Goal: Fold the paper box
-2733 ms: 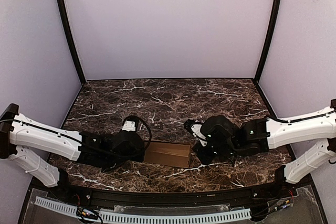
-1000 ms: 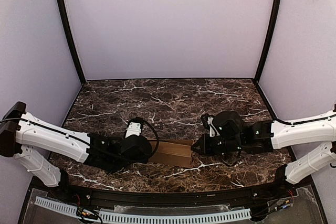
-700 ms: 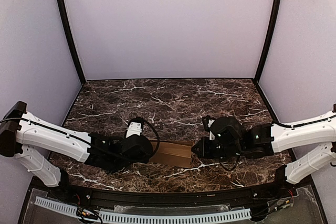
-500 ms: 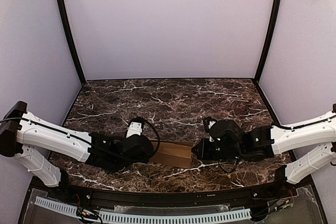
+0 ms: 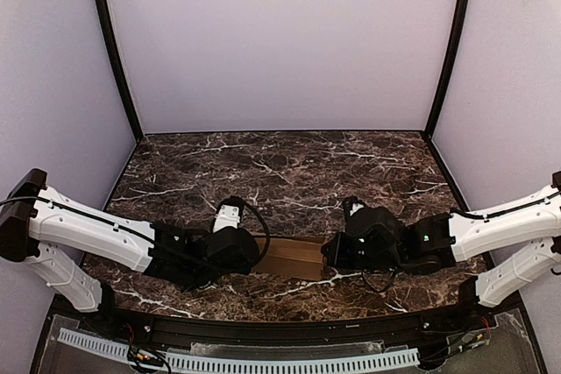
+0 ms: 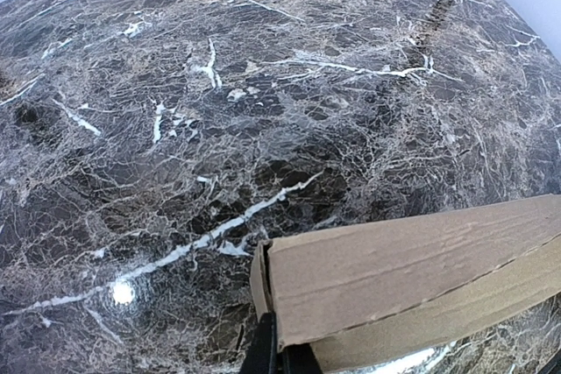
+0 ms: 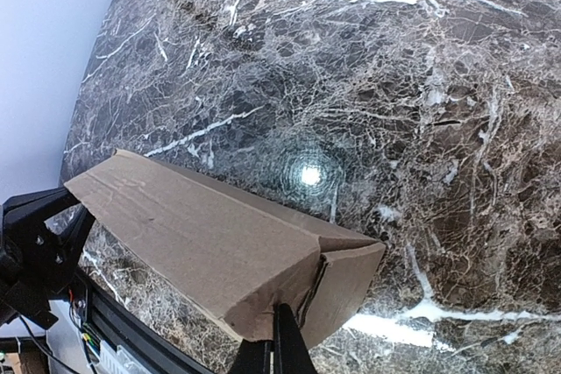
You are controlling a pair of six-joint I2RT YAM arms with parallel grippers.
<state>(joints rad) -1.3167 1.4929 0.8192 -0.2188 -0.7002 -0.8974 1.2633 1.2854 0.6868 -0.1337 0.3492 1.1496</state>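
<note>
listing near to far for you. item one: left gripper (image 6: 280, 353), fingers drawn almost together, pinching the left end edge of the paper box (image 5: 289, 257). item two: right gripper (image 7: 273, 346), fingers likewise nearly closed on the flap at the box's right end. item three: the box itself, a brown cardboard sleeve lying flat near the front middle of the marble table (image 5: 289, 172), between both wrists. change noted: the left wrist has crept slightly inward, the right one turning in place. judged: end flaps are being worked shut.
</note>
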